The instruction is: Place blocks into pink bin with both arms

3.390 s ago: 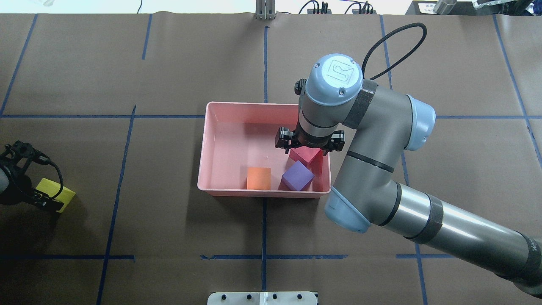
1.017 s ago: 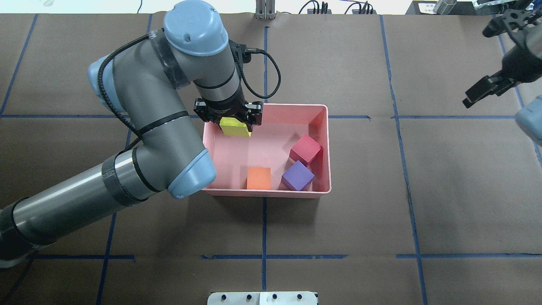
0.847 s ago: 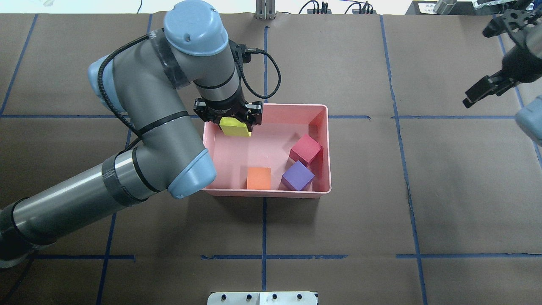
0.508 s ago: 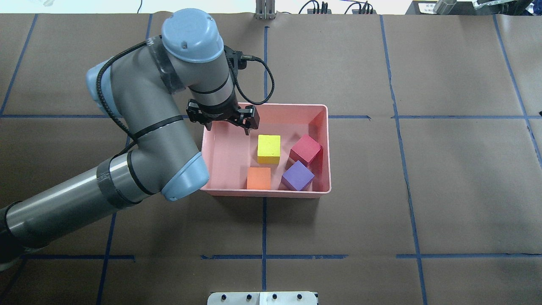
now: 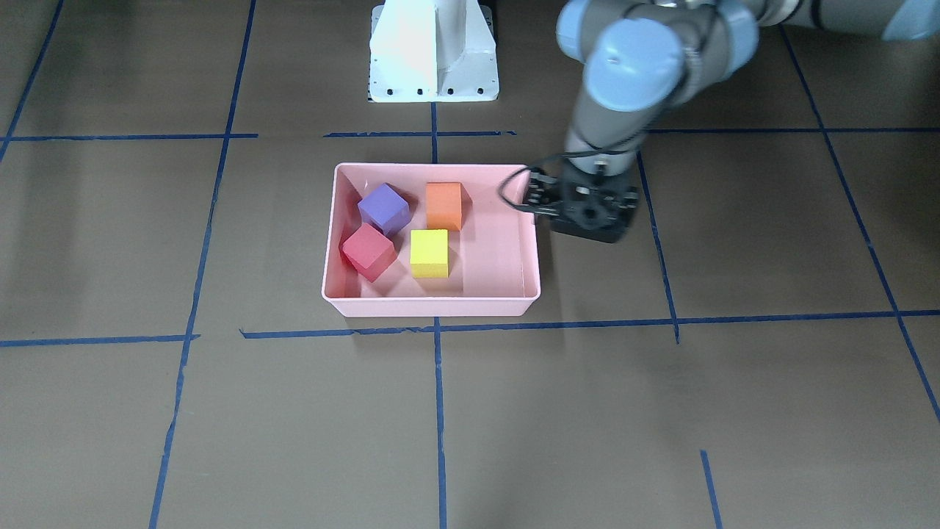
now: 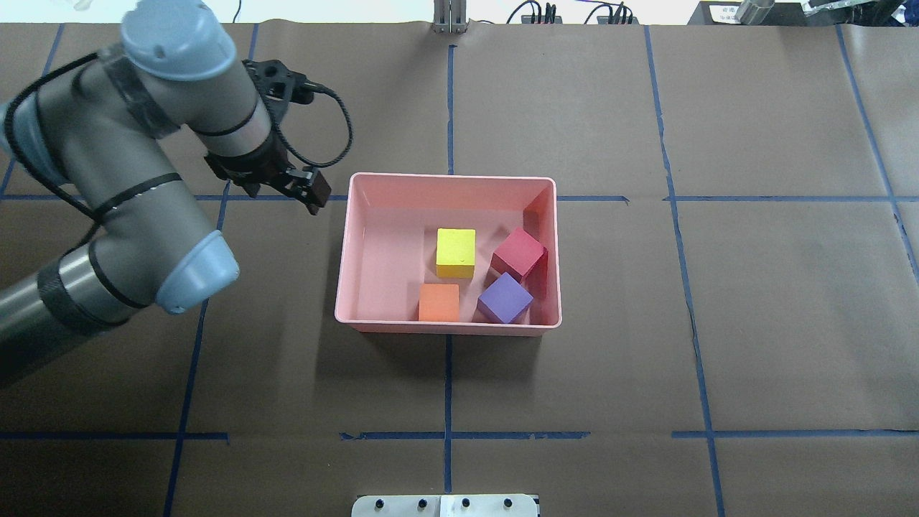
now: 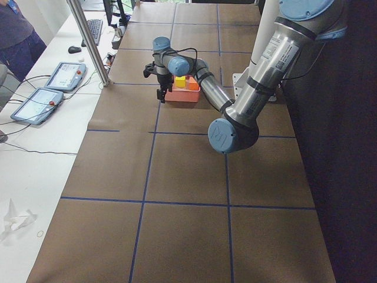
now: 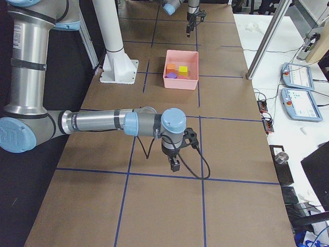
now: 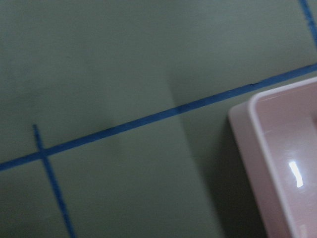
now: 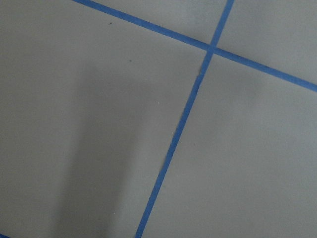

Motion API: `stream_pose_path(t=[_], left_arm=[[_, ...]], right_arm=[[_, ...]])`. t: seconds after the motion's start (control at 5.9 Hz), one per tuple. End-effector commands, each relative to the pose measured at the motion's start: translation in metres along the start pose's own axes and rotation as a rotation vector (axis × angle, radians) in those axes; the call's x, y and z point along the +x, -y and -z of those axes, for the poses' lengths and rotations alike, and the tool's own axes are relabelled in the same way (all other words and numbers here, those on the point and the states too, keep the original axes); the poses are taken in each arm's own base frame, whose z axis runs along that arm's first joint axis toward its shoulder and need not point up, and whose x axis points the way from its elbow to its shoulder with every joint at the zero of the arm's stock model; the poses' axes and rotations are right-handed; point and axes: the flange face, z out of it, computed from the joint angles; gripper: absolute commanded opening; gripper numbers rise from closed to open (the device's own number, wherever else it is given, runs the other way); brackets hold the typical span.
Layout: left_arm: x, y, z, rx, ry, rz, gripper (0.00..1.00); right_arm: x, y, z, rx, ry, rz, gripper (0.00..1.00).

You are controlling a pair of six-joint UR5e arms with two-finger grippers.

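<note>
The pink bin stands mid-table and holds all the blocks: yellow-green, red, purple and orange. They also show in the front view: yellow-green, red, purple, orange. My left gripper is open and empty, just outside the bin's left wall near its far corner. It also shows in the front view. My right gripper hangs high over bare table far from the bin. It is open.
The left wrist view shows a corner of the bin and blue tape lines. The white base pedestal stands on my side of the bin. Blue tape lines cross the brown table cover. Operator tablets lie beyond the table's far edge.
My left gripper let go of the yellow-green block, which now rests in the bin, and swung left out of the bin. The right arm has left the overhead view.
</note>
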Motion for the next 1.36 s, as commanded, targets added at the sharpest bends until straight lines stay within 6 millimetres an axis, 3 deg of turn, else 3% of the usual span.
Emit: stream_pose_path(t=[0.0, 0.17, 0.34, 0.51, 0.68, 1.02, 1.19], left_arm=[[-0.174, -0.075, 0.024, -0.015, 0.038, 0.013, 1.0], [-0.257, -0.135, 0.036, -0.028, -0.02, 0.092, 1.0], [-0.31, -0.187, 0.047, -0.012, -0.057, 0.118, 1.0], [-0.351, -0.244, 0.046, -0.014, -0.051, 0.136, 1.0], [-0.37, -0.274, 0.048, -0.004, -0.04, 0.18, 1.0], [-0.382, -0.303, 0.032, -0.047, -0.014, 0.218, 1.0], [-0.376, -0.3, 0.039, -0.032, -0.012, 0.213, 1.0]], right_arm=[[0.002, -0.003, 0.002, 0.006, -0.001, -0.082, 0.99], [0.001, -0.002, 0.002, 0.006, 0.0, -0.091, 1.0], [0.001, -0.001, 0.002, 0.006, 0.0, -0.09, 1.0], [0.001, -0.001, 0.002, 0.006, 0.0, -0.09, 1.0], [0.001, -0.001, 0.002, 0.006, 0.002, -0.09, 1.0], [0.001, -0.002, 0.001, 0.005, 0.002, -0.091, 1.0], [0.001, -0.002, 0.001, 0.005, 0.002, -0.091, 1.0]])
